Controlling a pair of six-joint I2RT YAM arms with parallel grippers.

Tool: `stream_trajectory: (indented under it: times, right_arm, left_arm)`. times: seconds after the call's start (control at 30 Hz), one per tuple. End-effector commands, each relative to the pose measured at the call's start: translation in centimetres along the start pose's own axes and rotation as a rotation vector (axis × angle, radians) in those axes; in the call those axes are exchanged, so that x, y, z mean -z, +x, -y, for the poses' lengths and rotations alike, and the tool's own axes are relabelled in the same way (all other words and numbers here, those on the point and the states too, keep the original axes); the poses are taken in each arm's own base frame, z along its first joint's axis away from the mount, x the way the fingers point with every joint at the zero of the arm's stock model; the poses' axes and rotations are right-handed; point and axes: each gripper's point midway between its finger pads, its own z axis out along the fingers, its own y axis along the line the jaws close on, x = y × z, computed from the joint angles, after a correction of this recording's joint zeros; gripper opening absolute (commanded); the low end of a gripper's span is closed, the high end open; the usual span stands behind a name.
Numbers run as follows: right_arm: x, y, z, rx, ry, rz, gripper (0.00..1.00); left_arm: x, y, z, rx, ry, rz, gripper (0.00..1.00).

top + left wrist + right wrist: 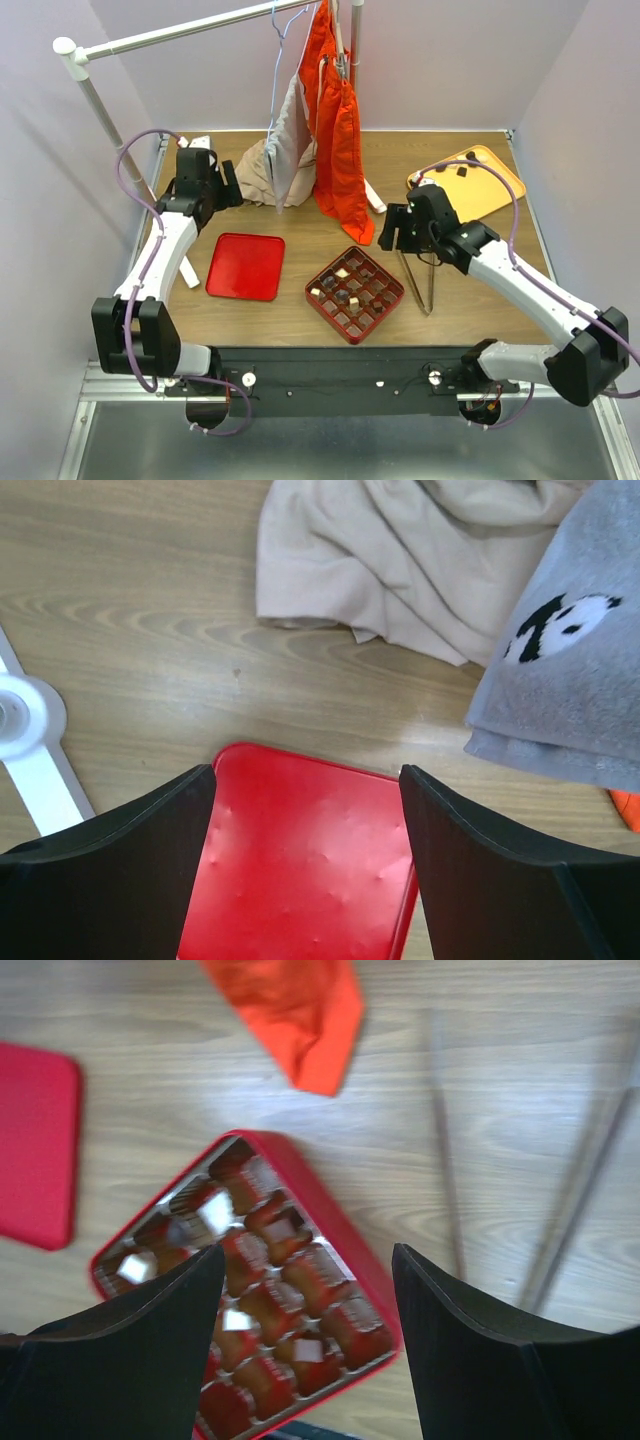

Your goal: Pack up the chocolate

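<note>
Several chocolate lumps (343, 273), dark and cream, sit in cells of the red gridded box (378, 318) at the table's front middle. A few dark chocolates (463, 170) lie on the yellow-orange tray (487, 192) at the back right. My right gripper (396, 232) is open and empty, hovering just right of and behind the box. In the right wrist view, blurred, the box rim (330, 1222) and its chocolates (215, 1211) lie between and below the open fingers (308, 1250). My left gripper (230, 188) is open and empty above the far edge of the flat red lid (300, 870).
The red lid (246, 265) lies left of the box. Metal tongs (420, 280) lie right of the box, under my right arm. An orange garment (335, 130) and a grey cloth hang from a white rack (95, 100) at the back; a beige cloth lies crumpled on the table below.
</note>
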Motion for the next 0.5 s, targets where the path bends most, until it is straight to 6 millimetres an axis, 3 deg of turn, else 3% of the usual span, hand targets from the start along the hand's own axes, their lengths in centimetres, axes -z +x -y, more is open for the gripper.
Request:
stream_trajectory:
  times: [0.0, 0.03, 0.1, 0.23, 0.3, 0.33, 0.47]
  right_arm:
    - [-0.1, -0.4, -2.8, -0.049, -0.107, -0.045, 0.76]
    - [-0.3, -0.6, -2.7, -0.049, -0.096, -0.040, 0.76]
    - [-0.5, -0.9, -2.9, -0.054, -0.090, -0.040, 0.77]
    - [0.3, -2.9, -3.6, -0.082, -0.102, 0.008, 0.77]
    - [1.3, -3.9, -3.7, -0.097, -0.111, 0.047, 0.77]
    - [1.6, -4.3, -3.6, -0.098, -0.103, 0.064, 0.77]
    - [2.8, -5.3, -3.5, -0.096, -0.103, 0.100, 0.77]
  left_arm:
    - [-0.3, 2.6, 1.5, 0.069, -0.007, -0.031, 0.83]
    - [-0.2, 3.3, 1.9, 0.050, -0.055, -0.019, 0.83]
    - [0.4, 4.7, 5.8, 0.023, -0.020, -0.010, 0.83]
    - [-0.6, 8.1, 6.3, 0.043, -0.060, -0.098, 0.82]
    - [-0.8, 9.8, 7.4, 0.039, -0.033, -0.135, 0.82]
    - [-0.6, 11.3, 8.3, 0.015, -0.023, -0.160, 0.82]
    - [-0.7, 14.6, 8.7, 0.030, -0.048, -0.216, 0.82]
